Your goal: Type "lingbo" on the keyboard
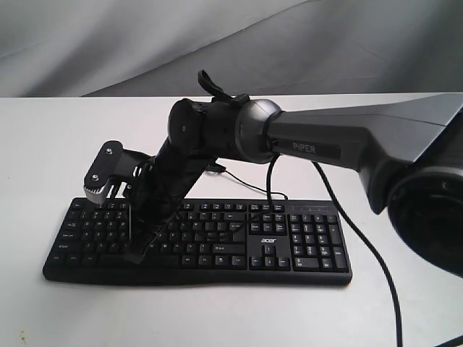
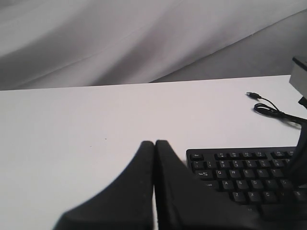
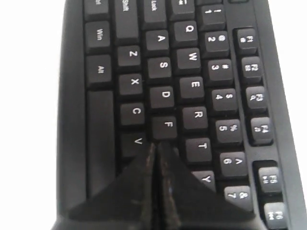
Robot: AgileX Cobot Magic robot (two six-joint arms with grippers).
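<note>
Exterior view is showing the keyboard (image 1: 217, 242) lying flat on the white table (image 1: 43, 144), roughly mid-surface. Its long side is running parallel w/ the far edge and the numpad end is pointing at the table's right edge. Right arm (image 1: 325, 141) is reaching in from the right edge and crossing over to the kb's left half, w/ the right gripper (image 1: 137, 256) pointing down at the letter keys there.

Right wrist view is giving the better look. Both fingers (image 3: 180, 191) are pressing flat against each other, no gap, nothing between them. The tip is sitting right beside the F key (image 3: 167, 125) and V key (image 3: 138, 142). The fingers are hiding whatever key is under the tip, so can't tell which one it's on, or if it's actually pushing anything down tbh.

Left gripper (image 2: 154, 143) is held up well short of the kb's Esc corner, pointing nearly level, twd the left edge of the surface. Its fingers are also resting flat against each other, holding nothing, and not touching the kb afaict.

Thin black USB cable (image 2: 276, 112) is trailing from the back of the kb twd the far edge, plug lying loose on the table. Grey cloth (image 1: 145, 43) is hanging behind the far edge.
</note>
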